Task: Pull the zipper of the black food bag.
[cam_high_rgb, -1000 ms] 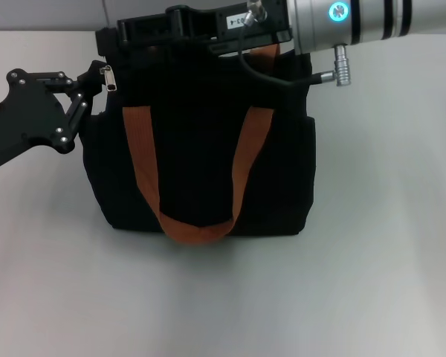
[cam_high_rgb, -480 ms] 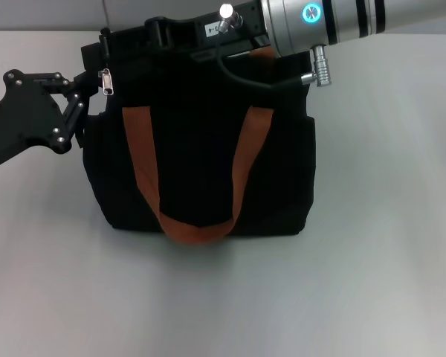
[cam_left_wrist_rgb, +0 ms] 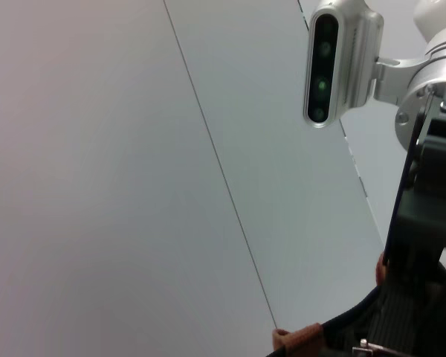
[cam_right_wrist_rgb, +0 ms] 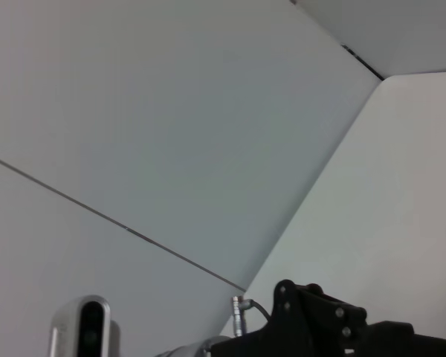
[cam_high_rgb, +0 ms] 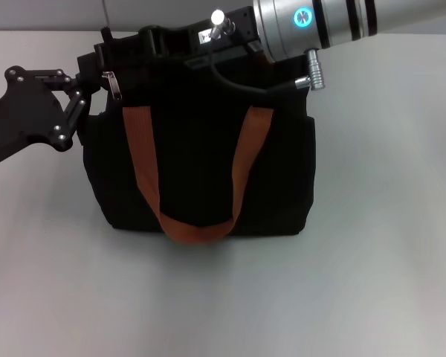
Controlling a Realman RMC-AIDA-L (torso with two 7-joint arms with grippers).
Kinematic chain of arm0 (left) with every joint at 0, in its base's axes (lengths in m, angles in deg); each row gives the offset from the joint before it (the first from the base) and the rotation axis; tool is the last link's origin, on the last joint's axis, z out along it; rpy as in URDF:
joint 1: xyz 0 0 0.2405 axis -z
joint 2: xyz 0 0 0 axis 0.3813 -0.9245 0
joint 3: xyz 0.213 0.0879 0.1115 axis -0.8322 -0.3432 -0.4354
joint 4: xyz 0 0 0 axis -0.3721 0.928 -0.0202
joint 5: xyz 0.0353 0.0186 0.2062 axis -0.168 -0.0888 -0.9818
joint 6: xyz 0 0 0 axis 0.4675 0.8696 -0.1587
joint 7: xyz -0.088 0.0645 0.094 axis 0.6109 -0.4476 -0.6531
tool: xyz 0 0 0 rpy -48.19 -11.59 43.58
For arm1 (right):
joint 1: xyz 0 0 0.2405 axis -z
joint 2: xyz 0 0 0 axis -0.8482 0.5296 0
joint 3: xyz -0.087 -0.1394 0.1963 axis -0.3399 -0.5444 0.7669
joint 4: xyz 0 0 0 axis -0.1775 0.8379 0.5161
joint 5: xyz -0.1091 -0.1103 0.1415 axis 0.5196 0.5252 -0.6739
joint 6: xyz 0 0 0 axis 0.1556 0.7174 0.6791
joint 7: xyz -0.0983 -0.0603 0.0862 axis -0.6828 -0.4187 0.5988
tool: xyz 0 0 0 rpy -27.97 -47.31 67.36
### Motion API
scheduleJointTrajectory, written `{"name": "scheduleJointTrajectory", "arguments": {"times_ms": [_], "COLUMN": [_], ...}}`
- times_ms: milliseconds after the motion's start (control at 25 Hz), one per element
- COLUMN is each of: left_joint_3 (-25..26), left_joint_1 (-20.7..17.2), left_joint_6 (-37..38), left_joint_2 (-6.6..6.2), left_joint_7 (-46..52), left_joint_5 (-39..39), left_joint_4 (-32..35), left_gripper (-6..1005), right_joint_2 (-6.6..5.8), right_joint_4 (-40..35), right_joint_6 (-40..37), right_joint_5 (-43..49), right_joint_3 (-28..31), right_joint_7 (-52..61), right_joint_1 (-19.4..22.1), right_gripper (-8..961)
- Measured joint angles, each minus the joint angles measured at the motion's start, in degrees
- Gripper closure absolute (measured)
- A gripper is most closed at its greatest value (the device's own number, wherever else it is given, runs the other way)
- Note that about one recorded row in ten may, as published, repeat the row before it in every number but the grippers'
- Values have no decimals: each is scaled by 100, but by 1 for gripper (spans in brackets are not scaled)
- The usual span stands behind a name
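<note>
On the table (cam_high_rgb: 372,260), around the bag: right gripper (cam_high_rgb: 145,44) at 11 o'clock over the rim, grip hidden.
Left gripper (cam_high_rgb: 97,78): at 10 o'clock, closed on the bag's corner.
Bag (cam_high_rgb: 201,171): black, upright, rust straps.
Zipper (cam_high_rgb: 113,84): silver tab hanging beside the left gripper.

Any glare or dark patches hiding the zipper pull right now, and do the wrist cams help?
Head view: even light, soft shadow under the black food bag; the zipper glints silver beside the left claw, but the right claw merges with the black fabric. Left wrist view: mostly wall, with a strap edge and the zipper pull at the bottom. Right wrist view: mostly wall and table, no zipper.
</note>
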Motion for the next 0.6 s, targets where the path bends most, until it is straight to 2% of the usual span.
{"name": "scheduleJointTrajectory", "arguments": {"times_ms": [600], "left_joint_3": [-6], "left_joint_1": [171], "left_joint_6": [58], "left_joint_2": [7], "left_joint_7": [259], "left_joint_5": [3], "left_joint_4": [14], "left_gripper": [973], "right_joint_2": [26], "right_joint_4": [28], "right_joint_6": [190], "right_joint_5": [-46], "right_joint_3": [-229], "right_joint_7": [54], "right_joint_1": [-89], "right_gripper": [180]}}
